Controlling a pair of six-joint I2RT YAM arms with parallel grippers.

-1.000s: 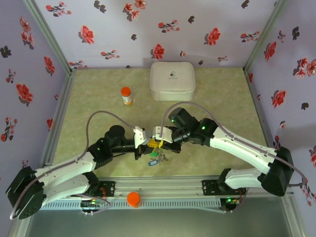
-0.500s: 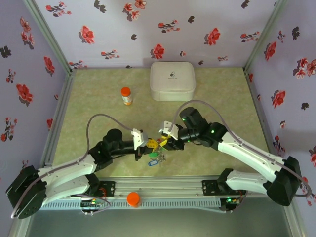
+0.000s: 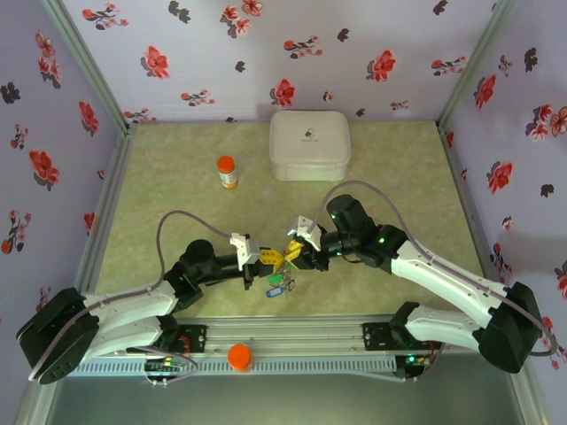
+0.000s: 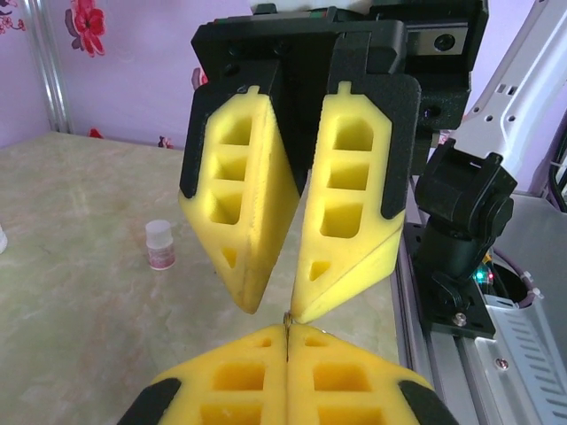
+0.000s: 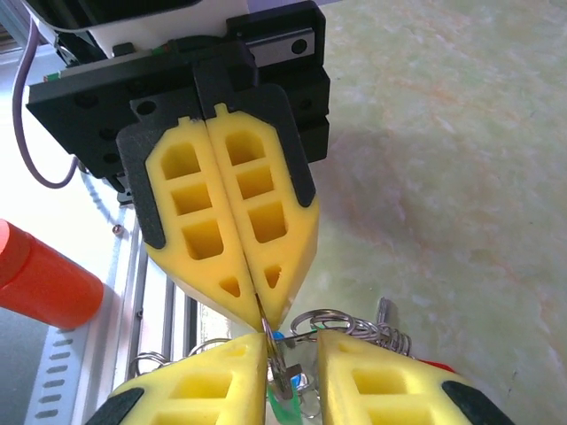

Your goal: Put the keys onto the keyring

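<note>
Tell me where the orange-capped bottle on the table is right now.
Top view: the orange-capped bottle stands upright on the table, left of centre toward the back, just left of the white box.

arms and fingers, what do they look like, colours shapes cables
Both the left arm and right arm have white shells on the long links and black joint housings, some with a small green light. A thin grey cable arcs along each. The fingers are yellow wedges with rectangular pockets, backed by black plates.
</note>
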